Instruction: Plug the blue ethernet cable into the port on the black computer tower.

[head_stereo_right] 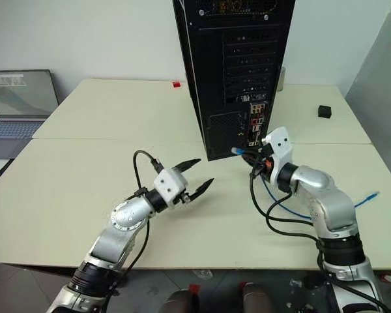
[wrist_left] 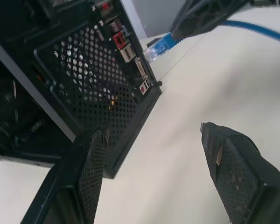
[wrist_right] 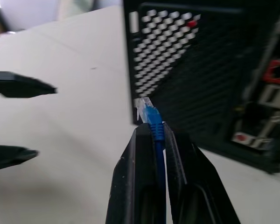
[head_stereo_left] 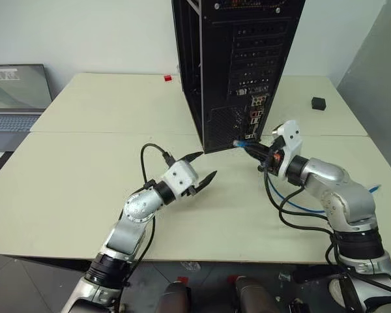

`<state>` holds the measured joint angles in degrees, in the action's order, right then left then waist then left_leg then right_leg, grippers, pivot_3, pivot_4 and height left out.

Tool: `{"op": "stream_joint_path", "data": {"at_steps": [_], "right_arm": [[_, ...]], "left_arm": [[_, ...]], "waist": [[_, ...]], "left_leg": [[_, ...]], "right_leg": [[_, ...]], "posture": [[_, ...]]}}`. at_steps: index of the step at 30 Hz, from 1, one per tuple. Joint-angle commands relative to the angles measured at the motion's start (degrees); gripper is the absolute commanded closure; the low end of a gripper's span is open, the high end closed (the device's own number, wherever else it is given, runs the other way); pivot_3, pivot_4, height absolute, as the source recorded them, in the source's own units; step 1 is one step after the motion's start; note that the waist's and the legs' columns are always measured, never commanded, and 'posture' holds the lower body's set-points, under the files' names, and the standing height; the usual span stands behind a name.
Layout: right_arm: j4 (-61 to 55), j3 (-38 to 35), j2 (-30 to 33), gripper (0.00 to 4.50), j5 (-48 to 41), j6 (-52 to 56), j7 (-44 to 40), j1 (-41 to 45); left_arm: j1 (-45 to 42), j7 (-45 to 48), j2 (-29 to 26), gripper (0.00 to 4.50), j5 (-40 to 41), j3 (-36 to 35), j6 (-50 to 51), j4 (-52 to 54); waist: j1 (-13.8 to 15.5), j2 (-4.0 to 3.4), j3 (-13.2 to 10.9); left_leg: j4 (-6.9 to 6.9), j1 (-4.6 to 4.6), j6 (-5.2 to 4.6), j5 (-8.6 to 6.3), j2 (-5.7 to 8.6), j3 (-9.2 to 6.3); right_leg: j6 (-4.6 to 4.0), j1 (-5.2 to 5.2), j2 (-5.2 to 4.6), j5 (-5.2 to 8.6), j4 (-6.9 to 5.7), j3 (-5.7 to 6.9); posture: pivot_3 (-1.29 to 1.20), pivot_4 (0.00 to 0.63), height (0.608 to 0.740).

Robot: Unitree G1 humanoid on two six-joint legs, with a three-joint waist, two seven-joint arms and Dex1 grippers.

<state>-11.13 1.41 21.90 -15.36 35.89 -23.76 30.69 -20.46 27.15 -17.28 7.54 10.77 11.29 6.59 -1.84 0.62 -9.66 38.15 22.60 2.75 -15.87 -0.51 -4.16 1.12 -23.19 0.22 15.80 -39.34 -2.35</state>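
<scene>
Far left, off the table edge: grey laptop [head_stereo_left: 16, 98], open, clear of the work. Cream table [head_stereo_left: 85, 189] otherwise bare on this side.

Left of centre: left gripper [head_stereo_left: 201, 168], fingers spread apart, holding nothing, hovering over the table just left of the tower's near corner.

Centre, far side: black computer tower [head_stereo_left: 238, 59], upright, rear face toward the robot; mesh grille low down, coloured connector cluster with the port [head_stereo_left: 255, 118] on the right of that face.

Right of centre: right gripper [wrist_right: 151, 135], fingers pressed together on the blue ethernet cable [wrist_right: 153, 122] just behind its clear plug. Plug tip near the tower's lower rear edge, below the connector cluster, not yet seated. Remaining cord trails across the table to the right, free end [head_stereo_left: 375, 189] near the table's right edge.

Far right: small black object [head_stereo_left: 318, 103] on the table, not involved.

Risks, as judged: plug sits low against the cluster, so a push could strike mesh or a neighbouring socket. Latch orientation cannot be confirmed. Thin grip permits twisting. Trailing cord could snag the arm's wires.
</scene>
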Motion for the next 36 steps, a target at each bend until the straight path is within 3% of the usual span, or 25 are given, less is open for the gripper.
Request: {"op": "stream_joint_path", "data": {"at_steps": [1,11,22,36], "right_arm": [[0.15,-0.79,-3.22,4.50,5.95,-4.10,9.48,2.72],[2.03,-1.21,-8.04,4.50,11.28,-3.79,17.00,4.00],[8.00,-3.96,-12.55,4.50,10.06,-4.69,19.04,6.86],[12.16,-5.39,-13.10,4.50,10.02,-7.35,19.01,8.39]], "left_arm": [[-4.90,-4.91,5.10,1.20,6.09,-2.36,17.33,5.76],[-11.14,-12.70,12.04,1.20,5.12,-2.14,31.76,7.58],[-12.09,-12.72,10.50,1.20,0.09,2.27,26.95,7.42],[-11.13,-11.68,9.99,1.20,-2.26,3.48,23.32,7.33]], "waist": [[0.01,0.01,0.00],[0.04,0.00,0.00],[0.01,0.00,0.01],[0.00,0.00,0.00]], "left_leg": [[0.02,0.01,0.00,0.00,0.02,0.00],[-0.04,-0.04,0.04,0.02,0.01,0.00],[-0.07,-0.08,0.06,0.03,0.02,0.14],[-0.08,-0.08,0.04,0.02,0.00,0.31]], "right_leg": [[0.00,-0.02,0.00,0.00,-0.02,-0.01],[0.00,-0.03,-0.01,0.00,-0.02,-0.12],[-0.01,-0.03,0.00,0.00,-0.02,-0.17],[-0.01,-0.04,0.00,0.00,-0.02,-0.19]], "posture": [[0.00,0.150,0.740],[0.00,0.150,0.740],[0.00,0.150,0.740],[0.00,0.150,0.740]]}}
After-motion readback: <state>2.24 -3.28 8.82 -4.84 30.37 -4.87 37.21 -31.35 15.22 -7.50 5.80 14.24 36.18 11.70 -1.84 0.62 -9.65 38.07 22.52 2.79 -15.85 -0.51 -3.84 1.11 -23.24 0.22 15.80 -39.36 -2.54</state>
